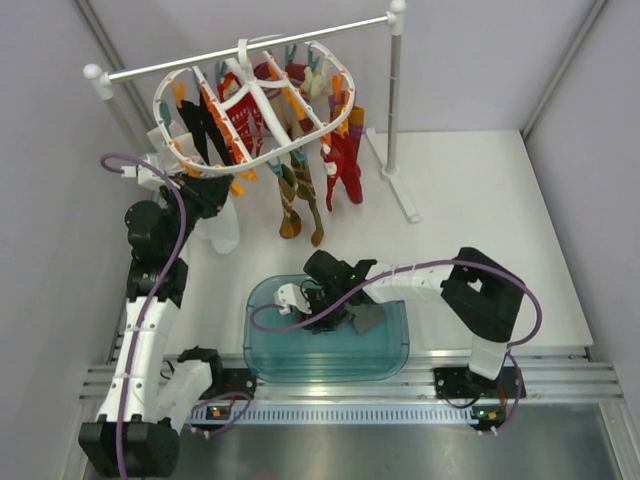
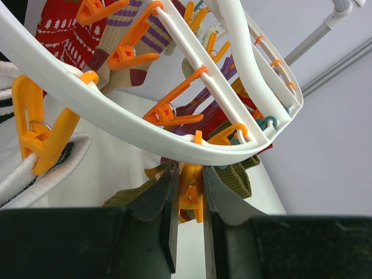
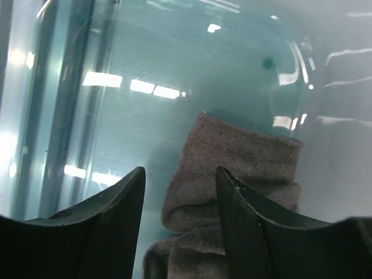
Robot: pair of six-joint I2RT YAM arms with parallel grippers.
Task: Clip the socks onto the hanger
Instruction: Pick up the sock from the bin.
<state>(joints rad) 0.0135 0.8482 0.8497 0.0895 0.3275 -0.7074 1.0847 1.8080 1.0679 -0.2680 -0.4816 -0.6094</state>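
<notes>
A: Left gripper (image 2: 190, 174)?
B: Pinching a glossy orange plastic clip (image 2: 190, 200); the smooth white plastic oval hanger (image 2: 116, 125) sits just above.
A: Right gripper (image 3: 180, 171)?
B: Jaws part-open over a soft grey knit sock (image 3: 244, 168) in a translucent teal tub (image 3: 174, 52). Its weave shows only in the wrist view.

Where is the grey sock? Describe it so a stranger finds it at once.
Start at the translucent teal tub in the middle of the near edge of the table. In its right half, at the fingertips of the right gripper, lies a crumpled grey sock. It is plain grey and lies loose, while the colourful socks hang from the white hanger.
</notes>
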